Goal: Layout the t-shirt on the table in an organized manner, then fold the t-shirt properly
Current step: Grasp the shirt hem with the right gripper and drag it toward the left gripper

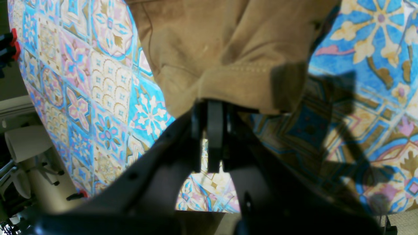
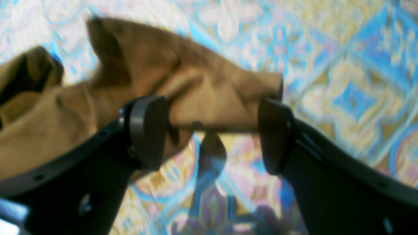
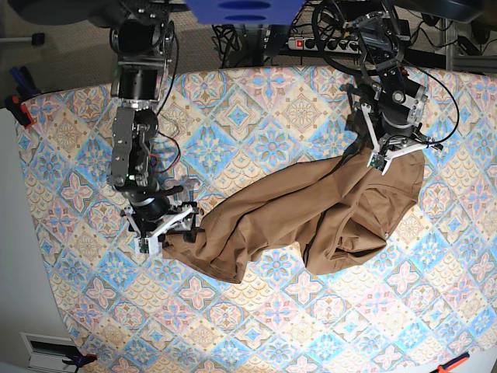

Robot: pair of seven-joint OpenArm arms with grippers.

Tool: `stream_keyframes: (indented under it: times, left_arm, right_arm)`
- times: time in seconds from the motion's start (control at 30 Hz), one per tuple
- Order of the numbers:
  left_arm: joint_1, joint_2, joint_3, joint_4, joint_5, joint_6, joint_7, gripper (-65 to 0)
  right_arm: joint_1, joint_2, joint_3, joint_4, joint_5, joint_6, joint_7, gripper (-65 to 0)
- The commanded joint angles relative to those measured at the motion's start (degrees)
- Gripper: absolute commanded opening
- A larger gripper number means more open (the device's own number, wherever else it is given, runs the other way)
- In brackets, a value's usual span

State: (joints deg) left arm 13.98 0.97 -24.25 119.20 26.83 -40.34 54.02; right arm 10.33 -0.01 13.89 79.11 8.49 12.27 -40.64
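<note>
The tan-brown t-shirt (image 3: pixel 311 214) lies crumpled and stretched across the middle of the patterned table (image 3: pixel 256 116). My left gripper (image 3: pixel 386 155) is at the shirt's right end. In the left wrist view its fingers (image 1: pixel 214 111) are pressed together on a stitched hem of the t-shirt (image 1: pixel 228 49), with that part lifted off the cloth. My right gripper (image 3: pixel 169 228) is at the shirt's left end. In the right wrist view it (image 2: pixel 212 133) stands open, and an edge of the t-shirt (image 2: pixel 202 94) lies between its two pads (image 2: pixel 147 130). Collar and tag are not visible.
Red clamps (image 3: pixel 19 109) hold the cloth at the table's left edge, and one shows in the left wrist view (image 1: pixel 13 42). A power strip and cables (image 3: pixel 311 43) lie behind the table. The table edge and a white chair (image 1: pixel 23 143) are close on the left of the left wrist view.
</note>
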Motion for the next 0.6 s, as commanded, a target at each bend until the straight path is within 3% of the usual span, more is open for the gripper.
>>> stream_keyframes:
  times: [0.0, 0.43, 0.57]
  left_arm:
    - [-0.3, -0.1, 0.1, 0.9, -0.1, 0.3, -0.5, -65.0]
    - [-1.6, -0.3, 0.2, 0.9, -0.1, 0.3, -1.0, -65.0]
    - [-4.1, -0.4, 0.2, 0.9, 0.2, 0.3, -0.5, -65.0]
  right_arm:
    - [1.4, 0.1, 0.2, 1.0, 0.6, 0.3, 1.7, -23.7]
    - [0.3, 0.0, 1.6, 1.5, 0.7, 0.4, 1.6, -23.7]
    - [0.3, -0.1, -4.4, 1.5, 0.7, 0.4, 1.5, -23.7]
